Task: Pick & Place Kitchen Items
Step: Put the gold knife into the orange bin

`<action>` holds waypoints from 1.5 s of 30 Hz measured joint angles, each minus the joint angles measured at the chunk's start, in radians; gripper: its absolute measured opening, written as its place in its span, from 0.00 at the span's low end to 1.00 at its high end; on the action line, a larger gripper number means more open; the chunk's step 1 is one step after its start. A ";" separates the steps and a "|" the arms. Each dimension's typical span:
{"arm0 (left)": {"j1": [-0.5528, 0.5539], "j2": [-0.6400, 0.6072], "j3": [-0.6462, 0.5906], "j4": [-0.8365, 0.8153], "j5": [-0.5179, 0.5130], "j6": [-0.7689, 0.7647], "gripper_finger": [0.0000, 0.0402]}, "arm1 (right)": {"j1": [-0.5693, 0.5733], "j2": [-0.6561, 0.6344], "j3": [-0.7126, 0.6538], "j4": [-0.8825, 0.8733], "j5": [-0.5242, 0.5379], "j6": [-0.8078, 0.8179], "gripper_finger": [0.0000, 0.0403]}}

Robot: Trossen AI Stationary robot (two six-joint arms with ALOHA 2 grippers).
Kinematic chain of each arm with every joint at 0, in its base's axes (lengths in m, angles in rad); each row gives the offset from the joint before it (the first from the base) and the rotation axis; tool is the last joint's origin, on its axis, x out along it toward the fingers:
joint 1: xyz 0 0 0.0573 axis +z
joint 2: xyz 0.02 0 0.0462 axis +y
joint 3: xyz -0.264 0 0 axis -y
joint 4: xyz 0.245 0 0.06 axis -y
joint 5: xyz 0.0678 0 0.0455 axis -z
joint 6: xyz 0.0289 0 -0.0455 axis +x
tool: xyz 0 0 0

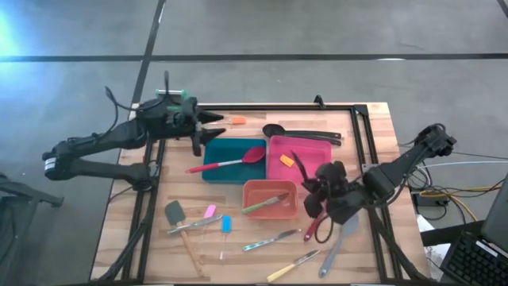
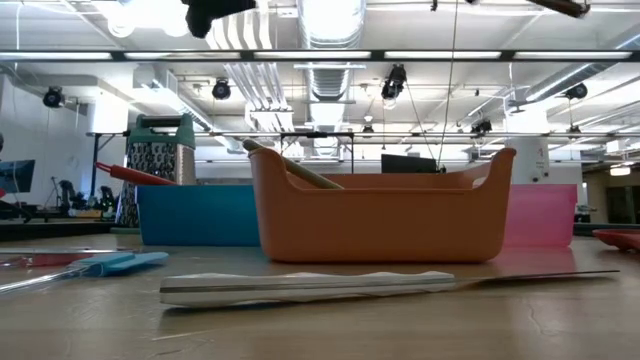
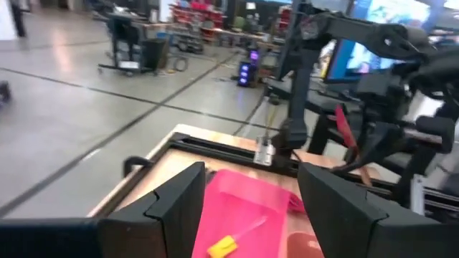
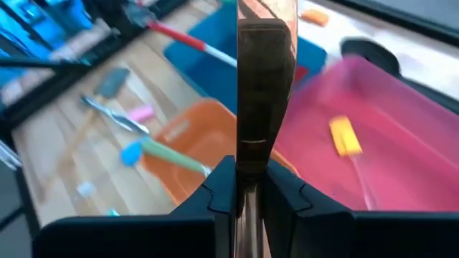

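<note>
A slim, dark-handled utensil (image 4: 264, 93) was pinched between the fingers of the right gripper (image 1: 324, 187), held over the gap between the orange tray (image 1: 270, 199) and the pink tray (image 1: 305, 151). It was judged light, stiff and slippery, best gripped mid-handle. Farther off, the left gripper (image 1: 213, 125) was held spread and empty above the blue tray (image 1: 218, 151).
</note>
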 joint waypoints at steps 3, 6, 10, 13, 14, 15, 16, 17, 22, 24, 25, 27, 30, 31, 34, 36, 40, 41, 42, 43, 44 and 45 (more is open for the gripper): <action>-0.005 0.052 0.000 0.060 0.063 -0.016 0.57 | -0.041 -0.006 0.010 0.095 0.000 -0.107 0.08; -0.011 0.102 0.000 0.111 0.111 -0.032 0.57 | -0.079 -0.018 0.014 0.207 -0.006 -0.231 0.08; -0.021 0.159 0.000 0.154 0.155 -0.059 0.57 | -0.122 -0.044 0.014 0.341 -0.007 -0.373 0.08; -0.031 0.196 0.000 0.215 0.189 -0.091 0.57 | -0.151 -0.061 0.014 0.429 -0.007 -0.470 0.08; -0.035 0.209 0.000 0.247 0.200 -0.103 0.57 | -0.161 -0.065 0.014 0.459 -0.007 -0.505 0.08; -0.038 0.222 0.000 0.281 0.212 -0.113 0.57 | -0.170 -0.068 0.016 0.489 -0.007 -0.540 0.08; -0.044 0.236 0.000 0.319 0.221 -0.123 0.57 | -0.179 -0.070 0.016 0.517 -0.009 -0.573 0.08; -0.049 0.251 0.000 0.359 0.231 -0.133 0.57 | -0.189 -0.071 0.016 0.543 -0.011 -0.610 0.08; -0.066 0.320 0.000 0.514 0.239 -0.161 0.57 | -0.243 -0.069 0.016 0.669 -0.057 -0.755 0.08; -0.073 0.347 0.000 0.560 0.240 -0.171 0.57 | -0.264 -0.068 0.016 0.701 -0.072 -0.776 0.08; -0.074 0.359 0.000 0.576 0.245 -0.182 0.57 | -0.273 -0.068 0.016 0.712 -0.073 -0.785 0.08; -0.078 0.383 0.010 0.594 0.260 -0.200 0.57 | -0.288 -0.068 0.016 0.733 -0.075 -0.809 0.08; -0.087 0.418 0.030 0.606 0.263 -0.205 0.57 | -0.309 -0.068 0.016 0.770 -0.076 -0.820 0.08; -0.089 0.431 0.039 0.615 0.267 -0.206 0.57 | -0.317 -0.068 0.016 0.777 -0.090 -0.821 0.08; -0.097 0.475 0.077 0.645 0.293 -0.206 0.57 | -0.342 -0.063 0.016 0.788 -0.143 -0.826 0.08; -0.101 0.506 0.109 0.652 0.314 -0.205 0.57 | -0.352 -0.059 0.016 0.794 -0.158 -0.829 0.08; -0.105 0.569 0.176 0.649 0.360 -0.205 0.57 | -0.361 -0.060 0.015 0.798 -0.174 -0.833 0.08; -0.104 0.582 0.193 0.649 0.368 -0.205 0.57 | -0.361 -0.060 0.015 0.799 -0.176 -0.833 0.08; -0.104 0.597 0.211 0.650 0.379 -0.206 0.57 | -0.361 -0.060 0.015 0.800 -0.176 -0.837 0.08; -0.104 0.610 0.227 0.650 0.389 -0.206 0.57 | -0.361 -0.060 0.015 0.803 -0.176 -0.842 0.08; -0.104 0.624 0.243 0.650 0.400 -0.205 0.57 | -0.361 -0.059 0.015 0.809 -0.176 -0.849 0.08; -0.105 0.637 0.259 0.650 0.412 -0.206 0.57 | -0.361 -0.059 0.015 0.816 -0.177 -0.857 0.08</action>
